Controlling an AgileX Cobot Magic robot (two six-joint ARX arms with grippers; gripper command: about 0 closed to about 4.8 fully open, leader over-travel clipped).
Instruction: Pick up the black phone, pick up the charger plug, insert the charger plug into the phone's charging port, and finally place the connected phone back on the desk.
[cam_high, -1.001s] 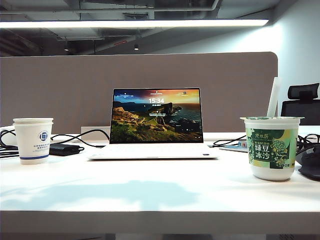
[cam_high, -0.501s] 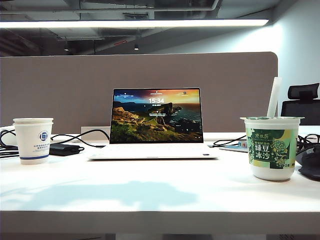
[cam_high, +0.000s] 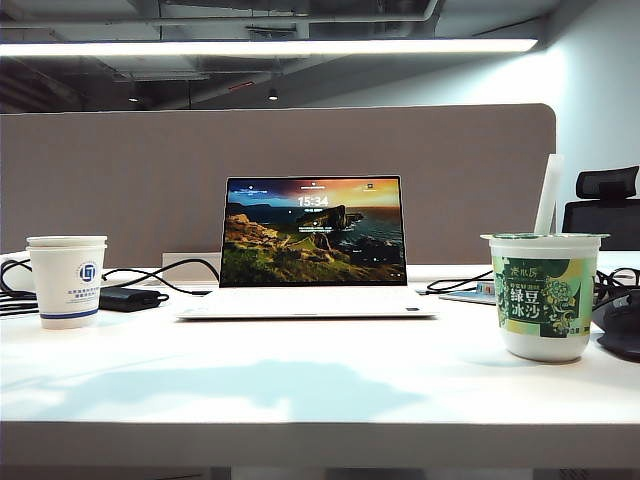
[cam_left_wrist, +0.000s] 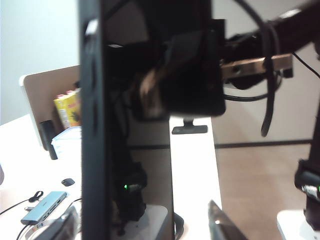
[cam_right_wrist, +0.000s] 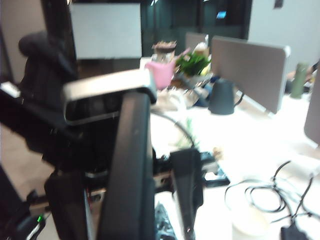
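1. Phone (cam_left_wrist: 92, 125): upright on its edge, up above the desk (cam_high: 320, 380), and close before both wrist cameras.
2. Left gripper: at the phone. Its fingers are hidden, but it is opening; I cannot tell its hold.
3. Right gripper (cam_right_wrist: 127, 200): dark fingers (cam_right_wrist: 187, 190) flank the phone. Blur hides whether they clamp it.

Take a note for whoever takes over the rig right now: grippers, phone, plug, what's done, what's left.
Left gripper: at the black phone, up off the desk; grip unclear.
Right gripper: facing it, at the same phone; grip unclear.
Charger plug: not made out in any view.
Done: phone lifted.
Left: pick up plug, insert it into the charging port, set phone down.
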